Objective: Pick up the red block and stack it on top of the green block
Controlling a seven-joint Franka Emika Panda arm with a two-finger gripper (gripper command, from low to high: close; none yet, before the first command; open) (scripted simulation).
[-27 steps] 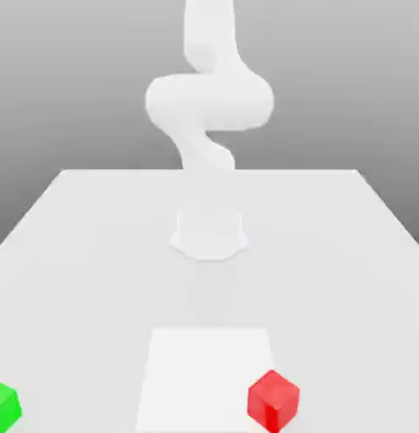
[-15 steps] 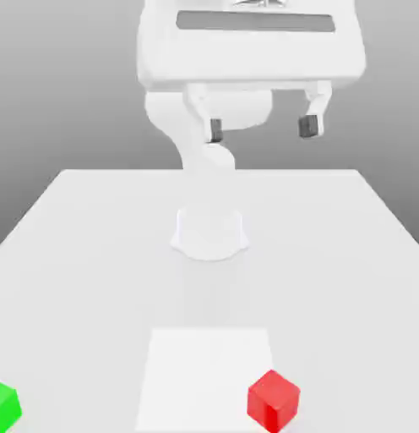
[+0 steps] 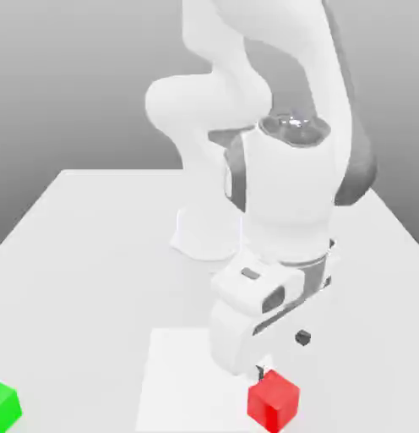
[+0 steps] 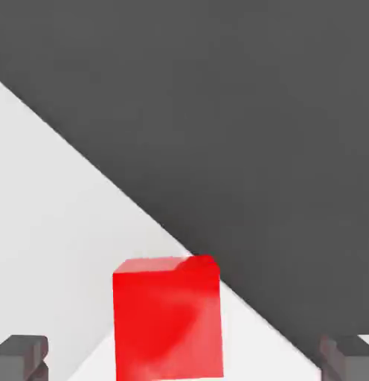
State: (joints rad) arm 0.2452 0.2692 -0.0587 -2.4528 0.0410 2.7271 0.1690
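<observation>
The red block (image 3: 274,399) rests on the white table near the front, at the exterior view's right. My gripper (image 3: 281,355) hangs just above and slightly behind it, open, with one dark fingertip (image 3: 302,337) visible above the block. In the hand view the red block (image 4: 169,320) lies between the two dark fingertips (image 4: 20,357), which stand wide apart and clear of its sides. The green block (image 3: 3,404) sits far off at the exterior view's left, cut by the frame edge.
The table (image 3: 95,254) carries a lighter square patch (image 3: 196,372) just left of the red block. The arm's round base (image 3: 209,232) stands behind it. In the hand view the table edge (image 4: 143,205) runs close past the red block.
The hand has come down from high in the exterior view to just above the red block, turning as it went. Both blocks lie where they were.
</observation>
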